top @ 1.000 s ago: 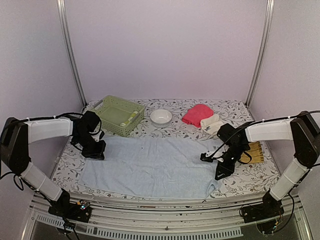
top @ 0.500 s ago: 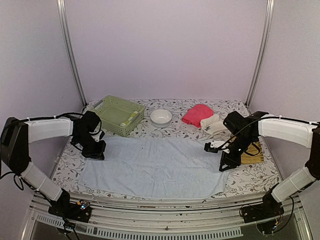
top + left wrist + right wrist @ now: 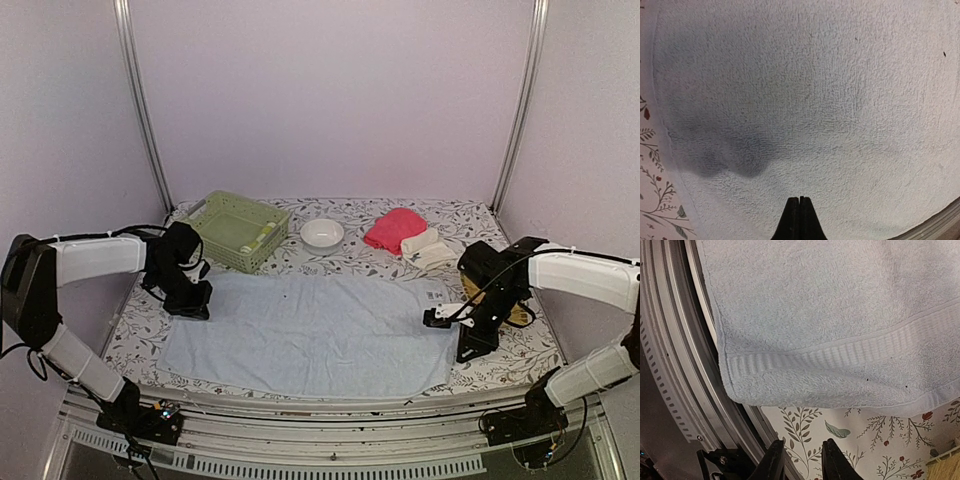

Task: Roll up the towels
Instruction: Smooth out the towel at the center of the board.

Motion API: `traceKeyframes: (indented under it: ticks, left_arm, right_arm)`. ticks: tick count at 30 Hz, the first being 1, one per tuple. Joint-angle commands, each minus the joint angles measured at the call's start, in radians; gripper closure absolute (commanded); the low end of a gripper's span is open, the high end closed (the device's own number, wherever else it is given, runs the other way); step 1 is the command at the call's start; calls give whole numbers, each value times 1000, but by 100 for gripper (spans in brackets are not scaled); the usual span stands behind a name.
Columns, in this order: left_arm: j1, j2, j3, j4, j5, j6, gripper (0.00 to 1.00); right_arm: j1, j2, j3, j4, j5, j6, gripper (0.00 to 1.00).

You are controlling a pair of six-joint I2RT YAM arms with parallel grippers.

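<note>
I have the big pale blue towel [image 3: 310,330] lying flat across the middle of the table [image 3: 130,345], so I judge the spreading done and the roll itself not yet begun. My left pincer [image 3: 190,303] sits on the towel's upper-left corner. In the left wrist view its fingers [image 3: 799,220] are pressed together over the terry, and I can't tell whether any cloth is caught between them. My right pincer [image 3: 470,345] stands at the towel's right edge near the lower-right corner. The right wrist view shows its jaws apart with nothing between them, over bare flowered table just off the hemmed border. Next, I think, it must come onto that border and pinch it, so the hem can be turned over for the first tight lap. Room is tight at the bottom of the frame, where the towel's near edge runs along the table's lip and the metal rail [image 3: 680,365] shows beside the corner. At the top, the green basket [image 3: 222,240] is just beside the towel's upper-left corner, and the white bowl [image 3: 322,233], the pink towel [image 3: 392,228] and the cream towel [image 3: 425,245] lie just beyond the far edge. The yellow tray [image 3: 515,310] crowds the right arm. The free run is sideways across the towel itself.
</note>
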Motion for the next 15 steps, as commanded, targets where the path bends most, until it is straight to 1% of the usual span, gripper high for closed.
traceKeyframes:
  ticks: [1,8,15]
  left_arm:
    - [-1,8,28,17,19,14,100]
    - [-3,-3,28,15,25,18,100]
    - [-1,4,28,17,23,15,100]
  right_arm:
    - [4,43,-16,31,-23,-16,71]
    - [15,146,24,104,-50,-24,71]
    - [29,211,3,152,-31,-31,71]
